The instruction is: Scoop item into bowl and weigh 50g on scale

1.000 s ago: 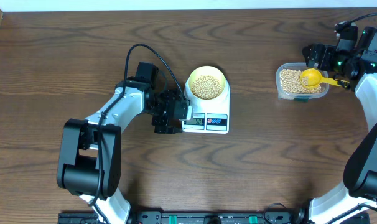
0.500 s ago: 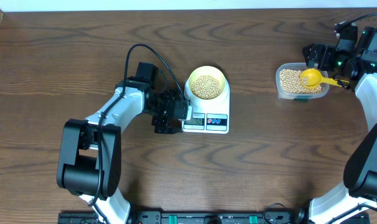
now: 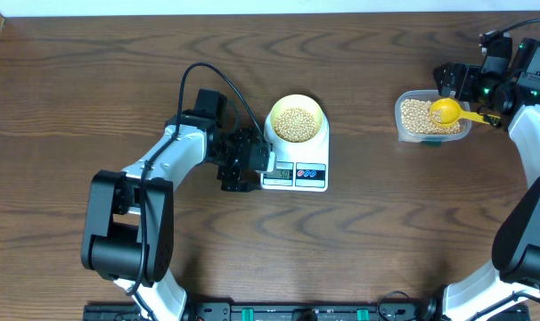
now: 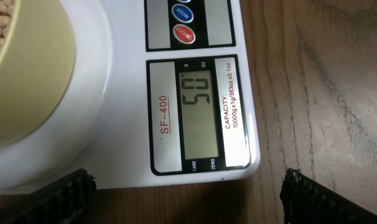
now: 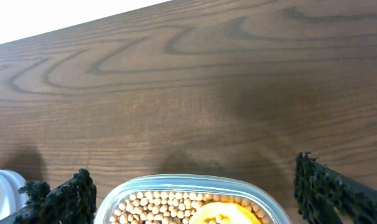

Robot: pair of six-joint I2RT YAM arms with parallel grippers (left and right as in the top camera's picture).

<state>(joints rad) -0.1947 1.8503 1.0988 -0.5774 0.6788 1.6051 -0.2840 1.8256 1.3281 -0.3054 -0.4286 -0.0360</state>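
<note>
Holding round beans, bowl tops flat scale.

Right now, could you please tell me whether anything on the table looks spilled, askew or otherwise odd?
Nothing stands out: the bowl of beans sits squarely on the scale, the yellow scoop rests in the clear tub, and no beans lie loose on the table.
</note>
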